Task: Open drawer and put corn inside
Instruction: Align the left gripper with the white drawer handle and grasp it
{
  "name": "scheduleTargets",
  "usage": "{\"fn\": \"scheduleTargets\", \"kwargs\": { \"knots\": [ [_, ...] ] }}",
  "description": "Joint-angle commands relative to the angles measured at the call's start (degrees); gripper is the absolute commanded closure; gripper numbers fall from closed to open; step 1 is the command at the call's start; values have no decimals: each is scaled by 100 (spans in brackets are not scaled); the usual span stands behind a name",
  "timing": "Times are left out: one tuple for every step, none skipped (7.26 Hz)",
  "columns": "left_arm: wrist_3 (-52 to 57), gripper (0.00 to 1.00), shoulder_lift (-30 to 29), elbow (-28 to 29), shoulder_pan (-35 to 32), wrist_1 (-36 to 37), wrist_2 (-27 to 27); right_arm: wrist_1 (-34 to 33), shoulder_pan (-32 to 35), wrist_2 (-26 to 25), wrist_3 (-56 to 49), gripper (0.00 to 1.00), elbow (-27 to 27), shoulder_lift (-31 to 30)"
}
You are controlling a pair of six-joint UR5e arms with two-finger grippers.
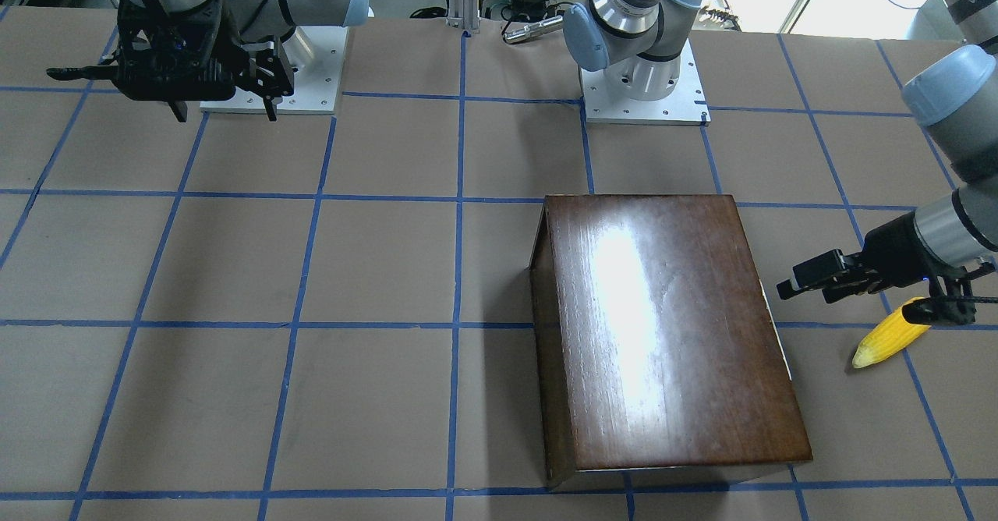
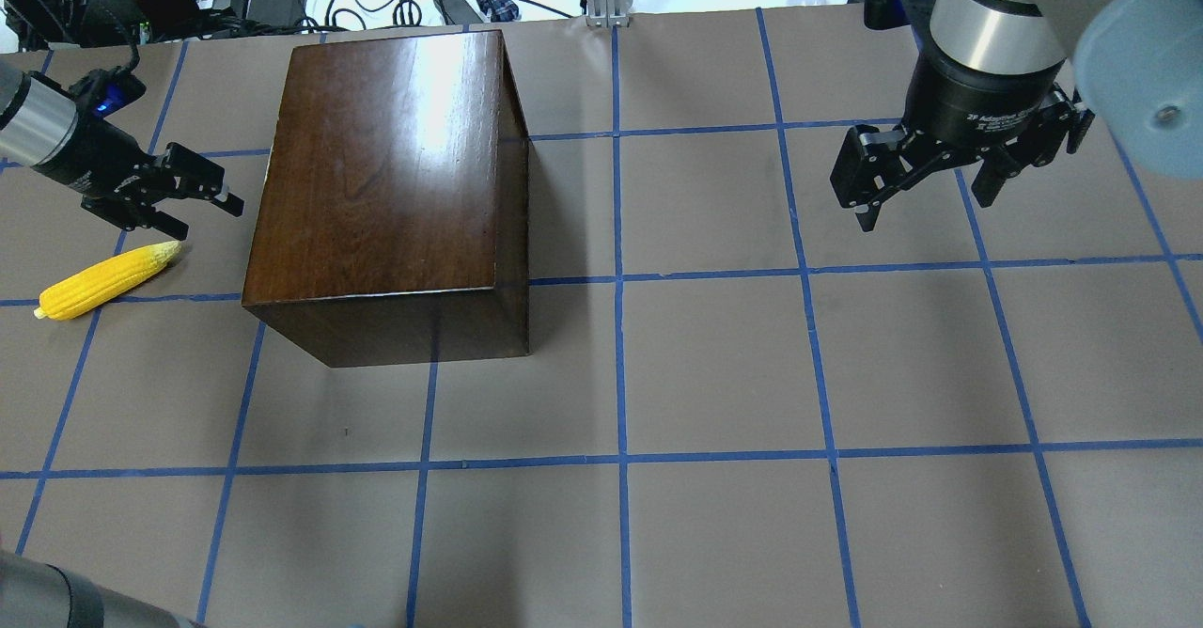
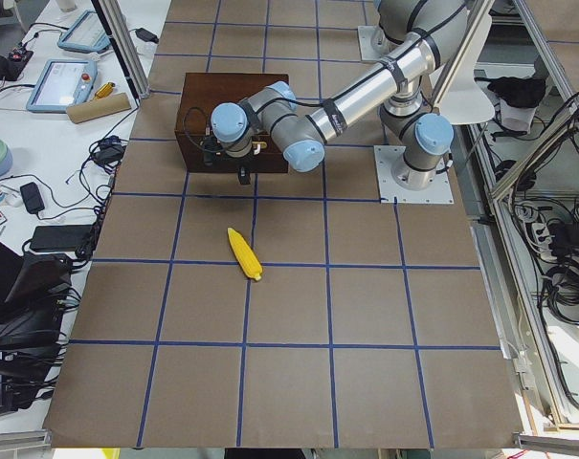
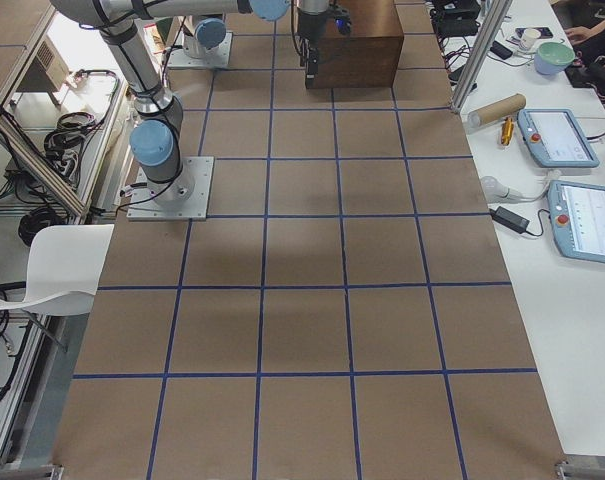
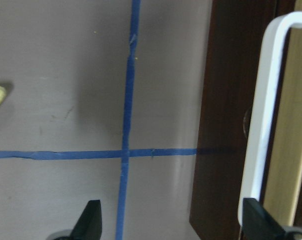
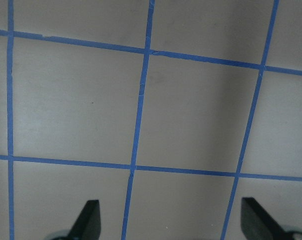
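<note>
Jaws on the left gripper [image 2: 202, 216] are spread, nothing btwn them. It sits low, just beside the box [image 2: 376, 167], at the face where the drawer [image 5: 225, 100] front is. The right gripper [image 2: 923, 212] is likewise spread and empty, hanging well apart over bare table [image 2: 714, 365]. The corn [image 2: 103, 280] lies on the table near the left gripper, paler tip toward it, clear of the box.

Risks, imo:
- The handle is a narrow bar, so the fingers may close beside it and slip.
- A skewed pull could drag the whole box instead of the drawer.
- A low arm could nudge the corn and roll it away.

The drawer looks shut or nearly so, and its contents can't be seen. The corn isn't in it yet.
</note>
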Motion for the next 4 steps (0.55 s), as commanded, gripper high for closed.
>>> {"fn": "scheduleTargets", "kwargs": {
  "knots": [
    [71,0,-52,10,-121,-30,-145,0,0,-2,0,0,0,-3],
    [106,0,-78,36,-226,22,-145,0,0,-2,0,0,0,-3],
    [141,0,-174,45,-227,75,-145,0,0,-2,0,0,0,-3],
    [133,0,-254,62,-262,84,-145,0,0,6,0,0,0,5]
  ]
}}
